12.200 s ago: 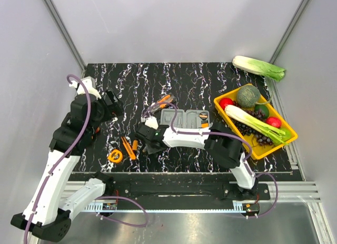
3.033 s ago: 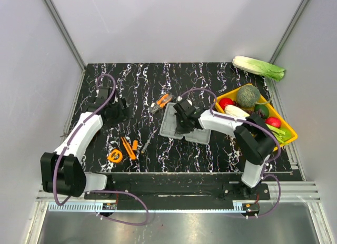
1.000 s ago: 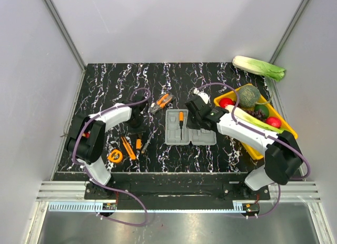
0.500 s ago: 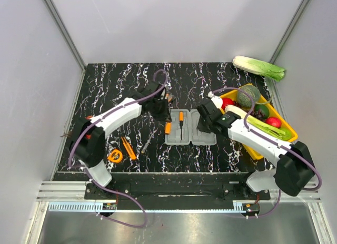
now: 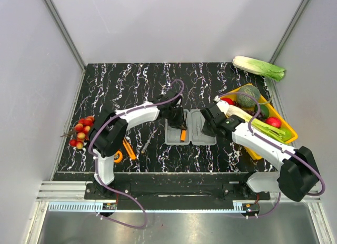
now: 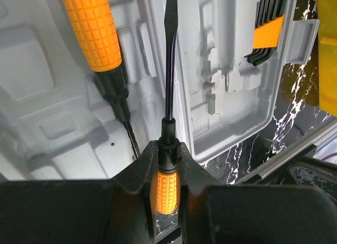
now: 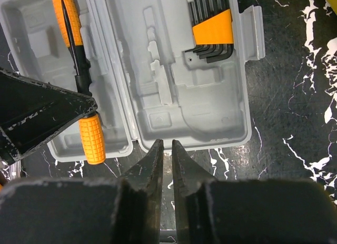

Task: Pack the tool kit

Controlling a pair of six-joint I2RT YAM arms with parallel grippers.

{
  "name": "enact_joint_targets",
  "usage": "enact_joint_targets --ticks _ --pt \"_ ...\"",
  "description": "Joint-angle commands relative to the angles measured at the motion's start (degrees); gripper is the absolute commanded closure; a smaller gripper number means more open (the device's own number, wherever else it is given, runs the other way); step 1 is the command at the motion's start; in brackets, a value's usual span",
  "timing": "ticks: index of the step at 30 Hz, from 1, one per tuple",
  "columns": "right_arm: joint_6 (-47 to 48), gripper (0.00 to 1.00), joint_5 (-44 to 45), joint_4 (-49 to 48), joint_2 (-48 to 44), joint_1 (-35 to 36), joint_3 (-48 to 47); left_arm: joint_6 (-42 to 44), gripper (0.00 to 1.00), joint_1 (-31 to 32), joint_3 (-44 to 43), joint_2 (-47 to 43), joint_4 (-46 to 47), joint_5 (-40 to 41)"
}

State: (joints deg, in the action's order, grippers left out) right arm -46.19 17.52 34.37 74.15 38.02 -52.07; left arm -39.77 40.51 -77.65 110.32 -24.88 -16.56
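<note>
Lying open on black marbled tabletop (image 5: 131, 81) — grey case (image 5: 196, 129); left gripper (image 6: 167, 155) clamps screwdriver (image 6: 168, 70), right gripper (image 7: 167, 149) nearly together.

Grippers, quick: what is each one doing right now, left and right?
Left gripper: shut on the flat screwdriver, holding it over the open case.
Right gripper: nearly shut, holding nothing, hanging at the case's edge.

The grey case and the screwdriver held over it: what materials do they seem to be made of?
Grey case: apparently moulded plastic, matt, with shaped recesses. Screwdriver: dark blade, probably metal with a slight sheen; orange handle with a grid texture, probably plastic or rubber.
</note>
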Motion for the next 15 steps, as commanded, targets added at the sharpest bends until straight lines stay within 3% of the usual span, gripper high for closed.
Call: enact_joint_targets --ticks 1,15 --pt "-1.2 0.83 2.4 0.2 -1.7 -0.5 0.6 -5.1 1.0 1.0 -2.3 1.7 4.7 -0.8" --pt "-1.4 0.82 1.8 0.1 -2.0 -0.8 1.6 -10.9 1.0 1.8 -4.4 4.5 1.2 6.4"
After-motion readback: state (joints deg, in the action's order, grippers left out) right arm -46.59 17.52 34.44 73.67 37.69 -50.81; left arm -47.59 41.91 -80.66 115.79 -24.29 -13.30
